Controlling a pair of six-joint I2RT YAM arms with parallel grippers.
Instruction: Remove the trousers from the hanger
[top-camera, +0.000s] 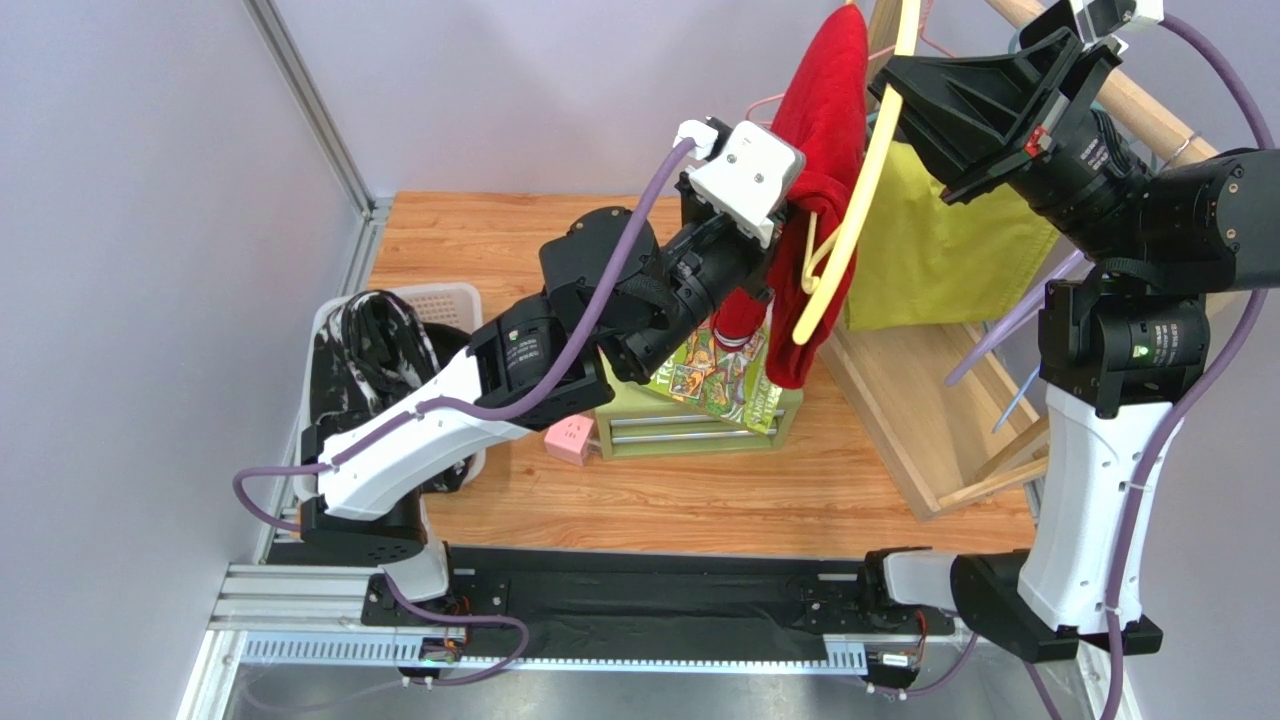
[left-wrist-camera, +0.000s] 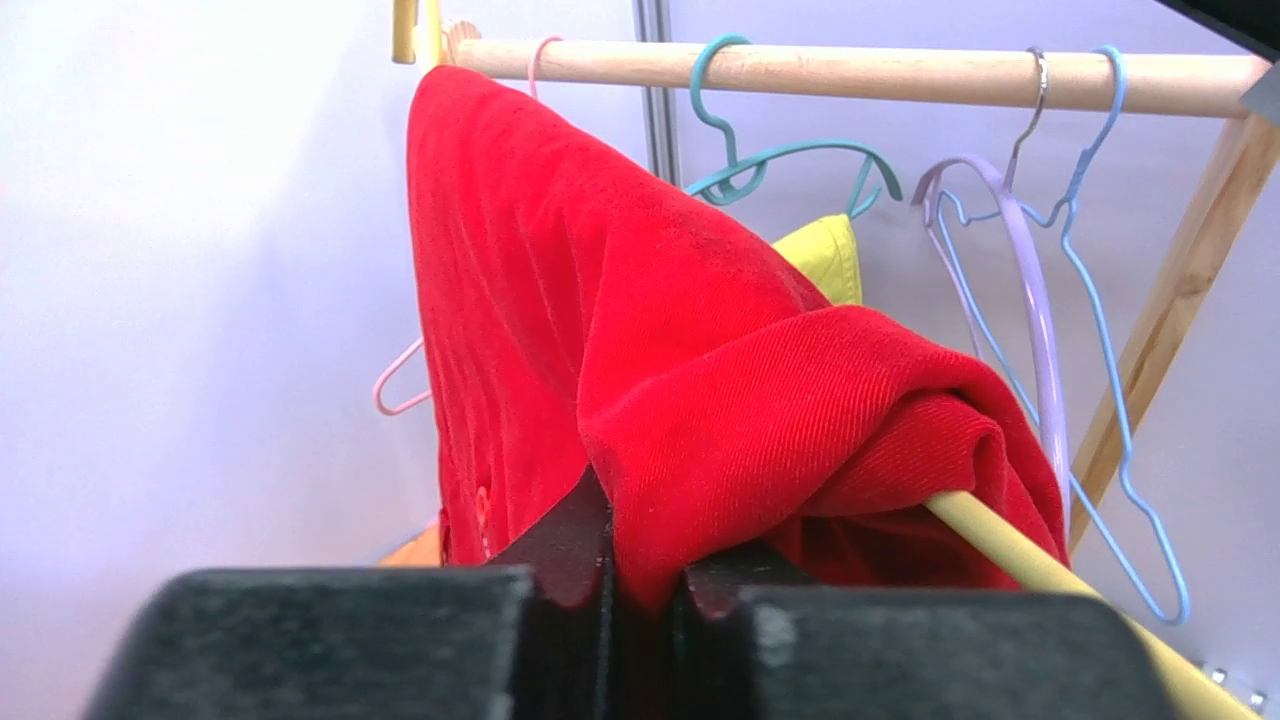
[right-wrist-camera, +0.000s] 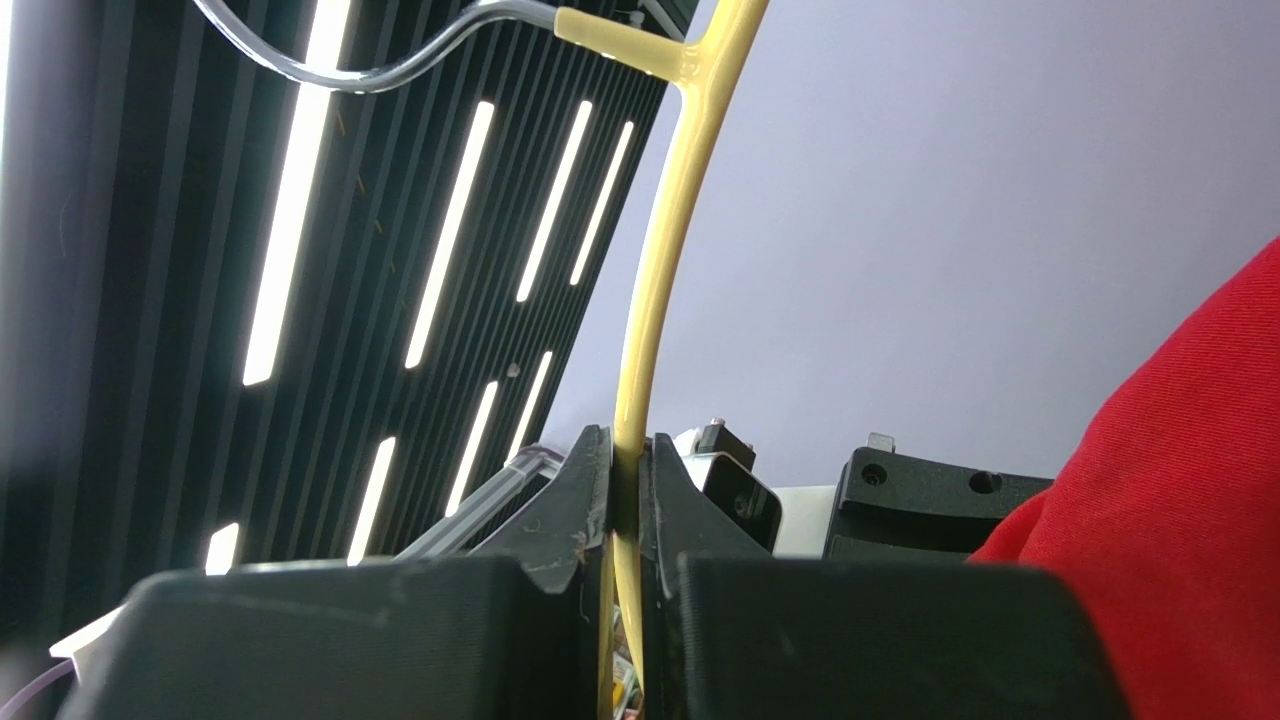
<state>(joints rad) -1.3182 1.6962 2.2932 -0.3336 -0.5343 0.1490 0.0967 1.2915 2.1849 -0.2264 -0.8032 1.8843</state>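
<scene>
The red trousers (top-camera: 824, 165) hang over a pale yellow hanger (top-camera: 845, 240) held up in the air in front of the wooden rack. My left gripper (left-wrist-camera: 643, 563) is shut on a fold of the red trousers (left-wrist-camera: 721, 405); the hanger's bar (left-wrist-camera: 1037, 563) runs out from under the cloth. My right gripper (right-wrist-camera: 631, 495) is shut on the yellow hanger (right-wrist-camera: 654, 300), near its top; red cloth (right-wrist-camera: 1172, 510) shows at the right. Yellow-green trousers (top-camera: 939, 248) hang on the rack behind. A black and white speckled garment (top-camera: 376, 353) lies in the basket at the left.
The wooden rack (top-camera: 917, 420) stands at the right, its rail (left-wrist-camera: 842, 72) carrying lilac, blue and pink bare hangers and a teal one that holds the yellow-green trousers. A white basket (top-camera: 451, 308) stands at the left. A green box (top-camera: 706, 405) and a small pink item (top-camera: 568, 438) lie under my left arm.
</scene>
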